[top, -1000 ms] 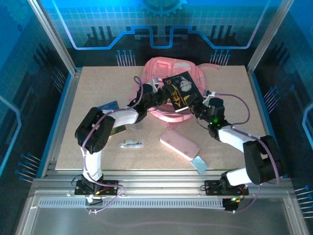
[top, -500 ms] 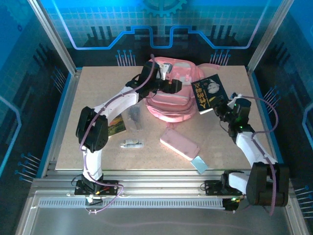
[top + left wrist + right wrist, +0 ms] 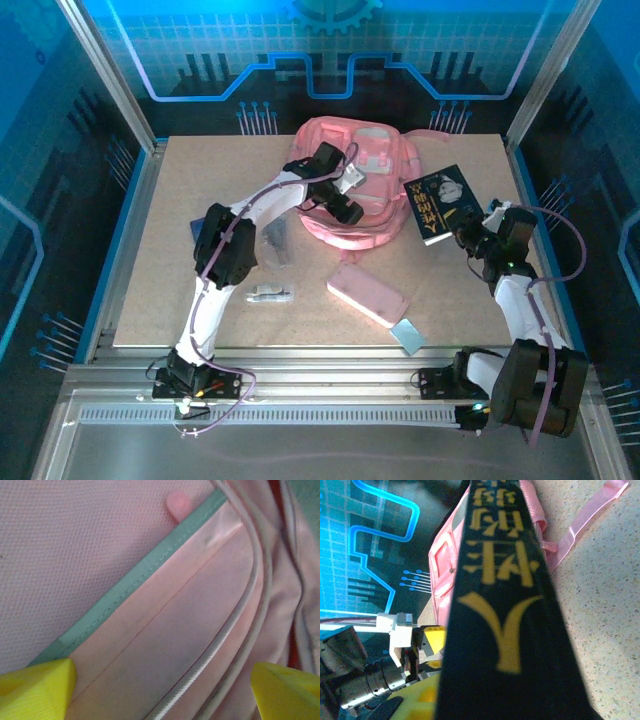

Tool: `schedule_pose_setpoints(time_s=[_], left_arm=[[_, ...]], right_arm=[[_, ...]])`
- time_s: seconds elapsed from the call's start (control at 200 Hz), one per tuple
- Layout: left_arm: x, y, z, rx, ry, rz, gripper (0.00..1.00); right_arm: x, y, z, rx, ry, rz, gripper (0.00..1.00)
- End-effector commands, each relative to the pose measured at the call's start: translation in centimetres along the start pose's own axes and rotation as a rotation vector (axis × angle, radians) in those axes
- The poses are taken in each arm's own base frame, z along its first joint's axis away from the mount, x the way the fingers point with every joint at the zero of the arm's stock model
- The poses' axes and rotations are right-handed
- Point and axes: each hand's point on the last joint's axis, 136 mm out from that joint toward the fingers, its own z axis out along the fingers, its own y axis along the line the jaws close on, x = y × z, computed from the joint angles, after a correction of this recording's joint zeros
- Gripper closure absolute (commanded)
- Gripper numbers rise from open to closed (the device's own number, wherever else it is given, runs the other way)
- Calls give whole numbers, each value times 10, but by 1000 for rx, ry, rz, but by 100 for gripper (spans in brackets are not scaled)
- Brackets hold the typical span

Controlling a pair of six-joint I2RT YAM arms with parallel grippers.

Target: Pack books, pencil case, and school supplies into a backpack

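Book's swung away! The right gripper [image 3: 466, 232], clamped on the dark blue book [image 3: 437, 203], has carried it off the backpack [image 3: 375, 160] toward the worktop's right edge; the left gripper [image 3: 343, 200] has let go, jaws wide over the pink fabric. Nothing packed that I can see; pencil case [image 3: 367, 294] waits near the front edge

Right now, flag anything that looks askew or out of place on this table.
The book hangs tilted in the right gripper, right of the backpack, not inside it. The pale blue rectangle lies skewed close to the near edge of the table.
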Motion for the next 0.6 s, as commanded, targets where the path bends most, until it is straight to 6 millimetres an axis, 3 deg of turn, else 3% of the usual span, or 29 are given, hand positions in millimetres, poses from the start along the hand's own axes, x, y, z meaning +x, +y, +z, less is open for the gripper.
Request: schedule_pose_setpoints(time_s=[0.0, 0.16, 0.275, 0.325, 0.4, 0.515, 0.595], left_arm=[[22, 13, 11, -48, 126, 81, 7], [57, 27, 36, -93, 291, 67, 6], [78, 36, 52, -148, 375, 63, 11], [83, 35, 58, -157, 396, 70, 20], [86, 28, 63, -153, 403, 85, 41], [85, 19, 67, -143, 391, 96, 59], [80, 14, 65, -123, 367, 75, 79]], right_arm=[[-3, 16, -6, -71, -3, -63, 100], [-4, 19, -7, -80, -2, -66, 100], [-5, 20, -8, -86, -1, -67, 100], [-6, 21, -8, -89, -3, -68, 100], [-6, 23, -10, -94, -5, -69, 100], [-8, 24, -12, -99, -13, -67, 100], [-11, 26, -16, -102, -24, -66, 100]])
